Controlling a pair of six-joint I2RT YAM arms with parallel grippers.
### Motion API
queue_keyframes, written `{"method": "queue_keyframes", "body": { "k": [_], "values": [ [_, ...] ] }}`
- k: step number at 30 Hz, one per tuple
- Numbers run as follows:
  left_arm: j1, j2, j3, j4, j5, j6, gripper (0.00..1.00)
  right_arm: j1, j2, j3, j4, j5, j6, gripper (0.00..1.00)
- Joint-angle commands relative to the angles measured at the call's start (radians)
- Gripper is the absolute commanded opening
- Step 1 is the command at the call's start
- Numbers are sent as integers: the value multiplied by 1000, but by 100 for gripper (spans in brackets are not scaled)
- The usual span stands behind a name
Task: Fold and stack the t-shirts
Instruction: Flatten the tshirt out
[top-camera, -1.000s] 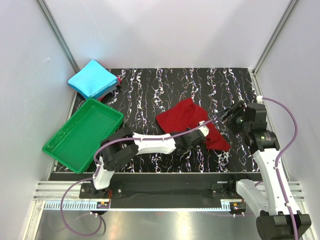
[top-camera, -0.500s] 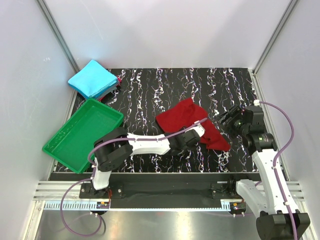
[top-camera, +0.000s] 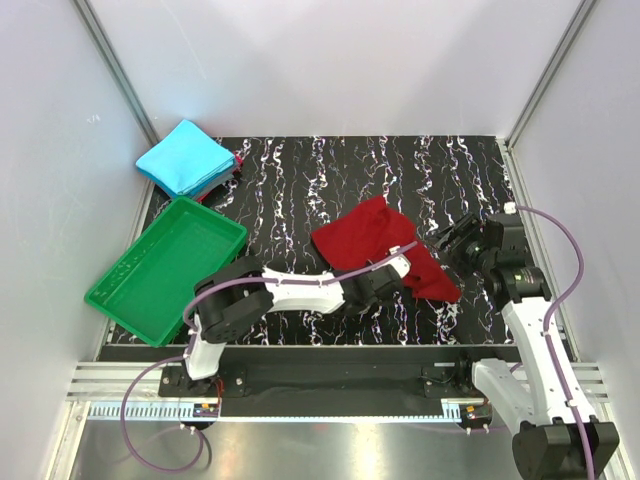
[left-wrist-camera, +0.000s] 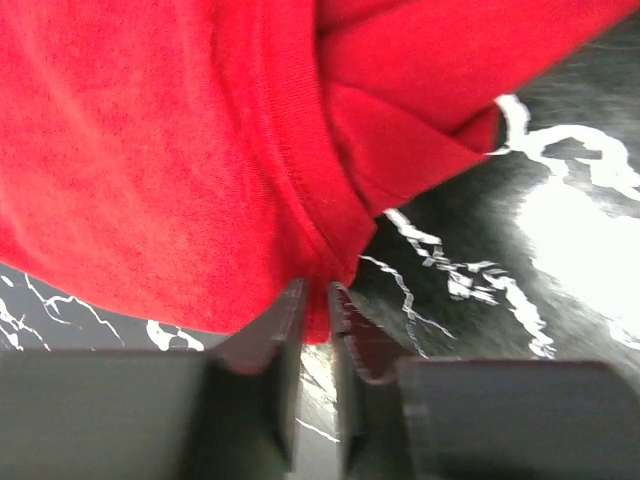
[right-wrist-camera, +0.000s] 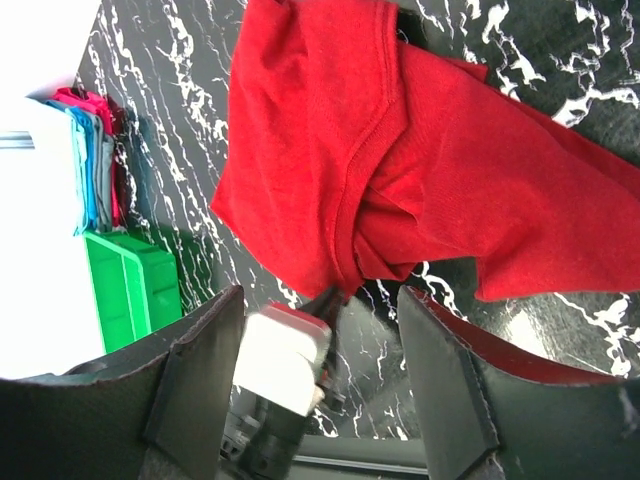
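Observation:
The dark red t-shirt (top-camera: 375, 238) lies crumpled right of the mat's centre; it also shows in the left wrist view (left-wrist-camera: 150, 150) and the right wrist view (right-wrist-camera: 420, 160). My left gripper (top-camera: 392, 273) is at the shirt's near edge, and its jaws (left-wrist-camera: 318, 300) are shut on the red hem. My right gripper (top-camera: 452, 240) is open and empty, hovering just right of the shirt; in its own view the gripper (right-wrist-camera: 320, 300) looks onto the shirt and the left gripper. The cyan-blue t-shirt (top-camera: 185, 157) lies folded at the far left corner.
The green plastic tray (top-camera: 165, 270) sits at the near left, tilted over the mat's edge; it also shows in the right wrist view (right-wrist-camera: 130, 280). Pink and grey cloth edges (right-wrist-camera: 85, 105) show in the pile with the blue shirt. White walls close in both sides.
My right gripper has come nearer and leftward, closer to the red shirt. My left gripper has drawn back slightly toward the near left, still at the shirt's edge.

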Motion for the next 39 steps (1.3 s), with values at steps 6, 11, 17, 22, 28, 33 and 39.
{"method": "queue_keyframes", "body": {
  "k": [6,11,17,22,28,33,39],
  "values": [
    [41,-141,49,-17,-68,-80,0,0,-2,-191,21,-31,118,66],
    [178,-355,77,-86,79,-263,0,43,97,-206,46,-18,52,64],
    [423,-490,6,-112,270,-342,0,221,202,-237,133,89,121,63],
    [455,-519,-14,-106,407,-266,0,250,295,-257,135,133,129,61],
    [171,-395,-55,-43,232,-109,31,249,186,-304,100,173,204,61],
    [32,-205,3,-45,75,-60,44,249,134,-286,38,222,208,63],
    [-22,-65,43,-45,-22,-37,51,250,98,-281,25,224,201,63]
  ]
}}
